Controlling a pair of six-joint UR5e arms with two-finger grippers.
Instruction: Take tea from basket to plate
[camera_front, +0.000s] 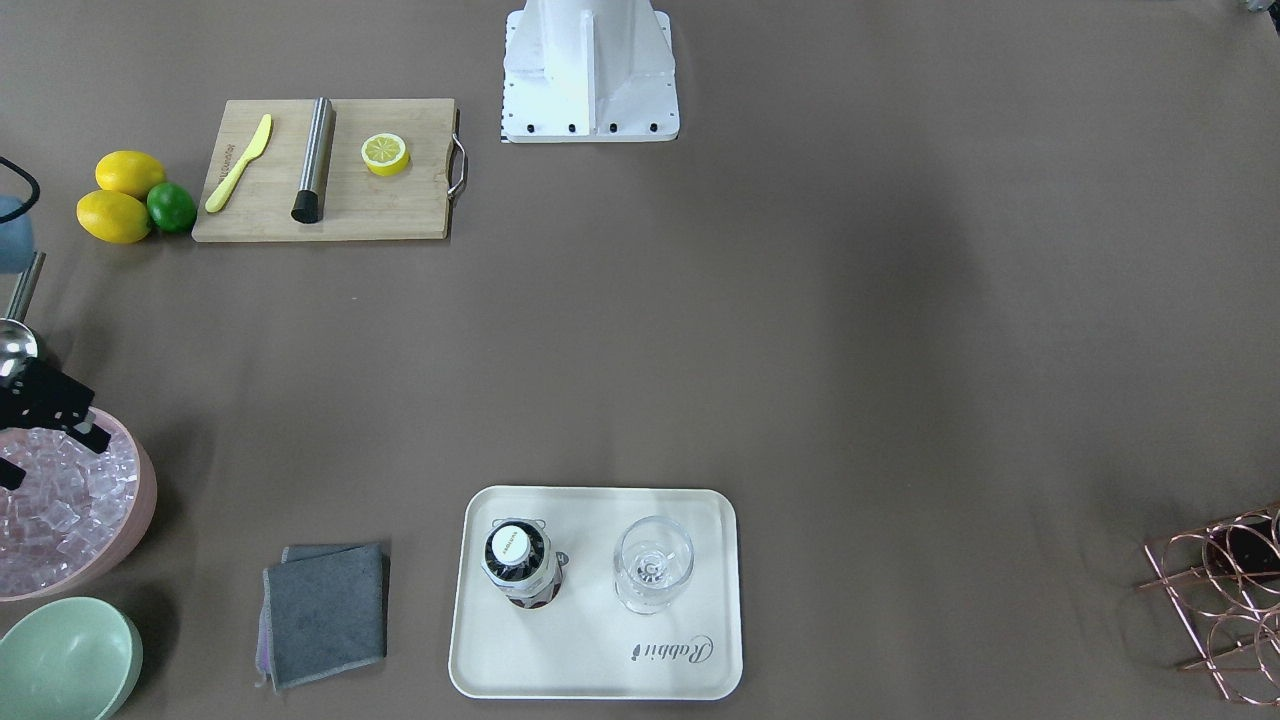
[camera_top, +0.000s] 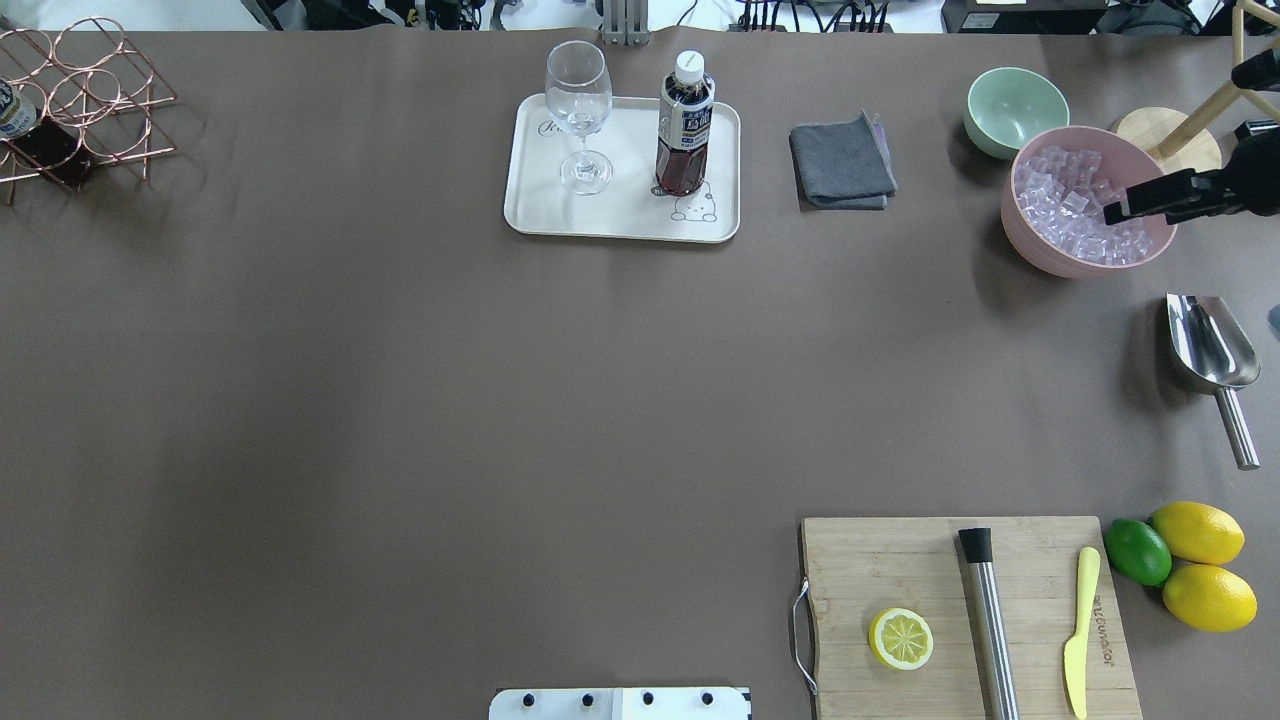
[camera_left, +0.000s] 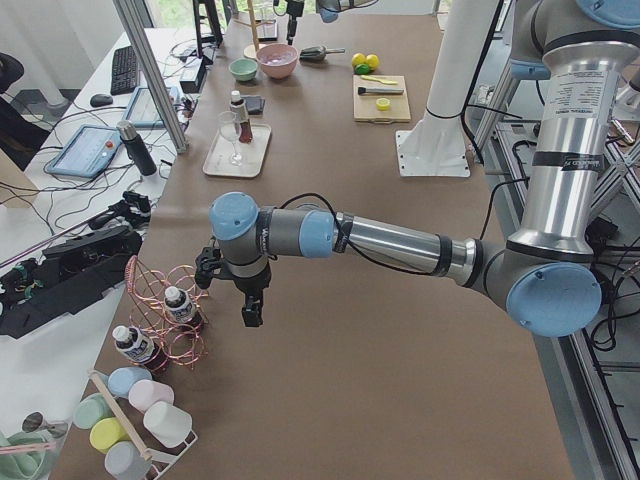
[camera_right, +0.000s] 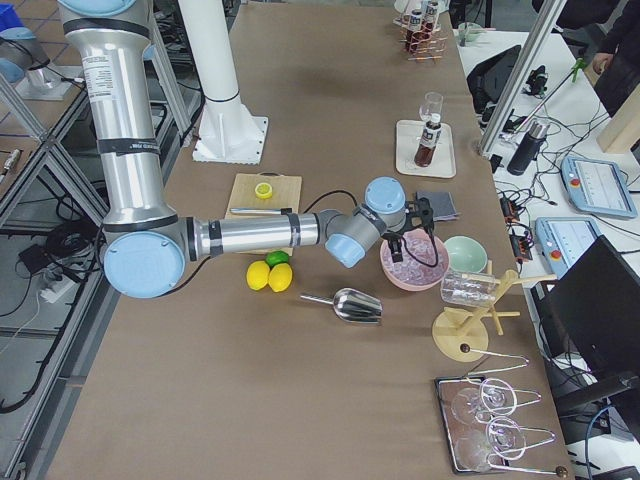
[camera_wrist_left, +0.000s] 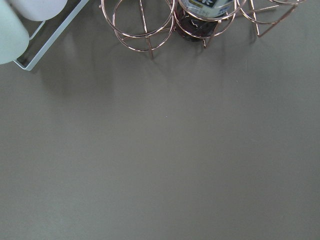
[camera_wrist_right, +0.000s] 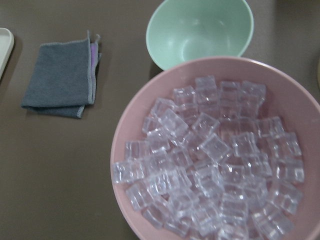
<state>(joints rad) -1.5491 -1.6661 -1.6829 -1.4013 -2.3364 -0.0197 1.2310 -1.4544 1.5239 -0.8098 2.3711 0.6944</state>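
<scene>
One tea bottle (camera_front: 520, 563) stands upright on the cream plate (camera_front: 600, 660), next to a wine glass (camera_front: 652, 565). It also shows in the overhead view (camera_top: 685, 125). The copper wire basket (camera_top: 85, 100) sits at the table's far corner and holds two more tea bottles (camera_left: 180, 303). My left gripper (camera_left: 247, 305) hovers beside the basket; it is open. My right gripper (camera_front: 50, 455) is open and empty above the pink ice bowl (camera_front: 140, 490).
A pale green bowl (camera_top: 1015, 108) and a grey cloth (camera_top: 842, 160) lie near the ice bowl. A metal scoop (camera_top: 1210, 355), lemons and a lime (camera_top: 1185, 560) and a cutting board (camera_top: 950, 580) with knife, muddler and lemon half are on my right.
</scene>
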